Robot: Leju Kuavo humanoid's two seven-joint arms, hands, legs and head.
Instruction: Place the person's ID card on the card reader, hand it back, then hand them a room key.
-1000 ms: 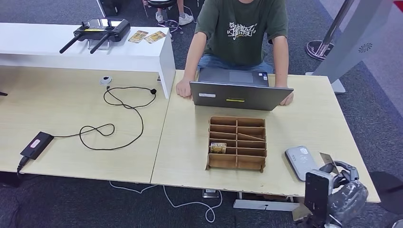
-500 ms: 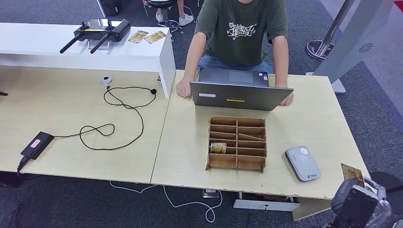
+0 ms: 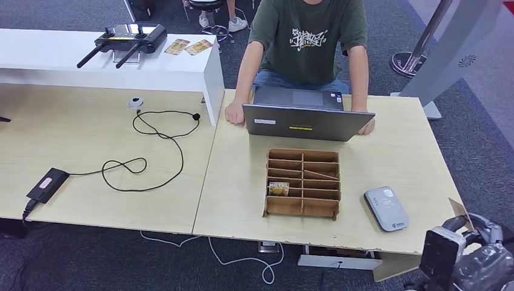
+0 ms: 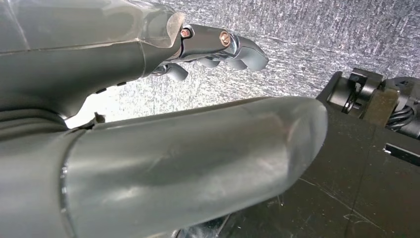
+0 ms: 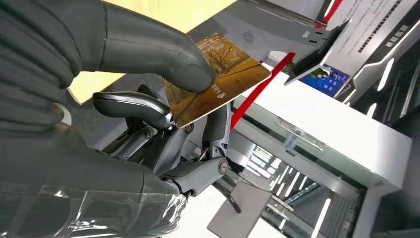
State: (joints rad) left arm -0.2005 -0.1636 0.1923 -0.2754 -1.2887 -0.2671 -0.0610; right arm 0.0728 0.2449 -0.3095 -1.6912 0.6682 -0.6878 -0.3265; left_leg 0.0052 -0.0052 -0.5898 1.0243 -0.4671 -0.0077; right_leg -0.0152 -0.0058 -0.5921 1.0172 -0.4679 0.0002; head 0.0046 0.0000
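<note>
My right hand (image 3: 480,244) is low at the table's front right corner, just past the edge. Its thumb and fingers pinch the ID card (image 3: 459,210), which carries an orange-brown autumn picture. The right wrist view shows the thumb pressing on the face of the ID card (image 5: 218,79), with the fingers of my right hand (image 5: 130,106) under it. The grey rounded card reader (image 3: 386,208) lies on the table left of that hand, with nothing on it. In a slot of the wooden organizer (image 3: 303,182) stands a room key card (image 3: 278,188). My left hand (image 4: 198,148) hangs over carpet and holds nothing.
A person (image 3: 306,36) sits behind an open laptop (image 3: 306,121) at the table's far side, hands at its two ends. On the left table lie a looped black cable (image 3: 151,151) and a black box (image 3: 46,185). The white shelf (image 3: 182,66) holds a controller (image 3: 124,36) and two cards.
My right hand has moved with the card to the right, away from the card reader and out past the table's front right corner. The person and the table's things have stayed still.
</note>
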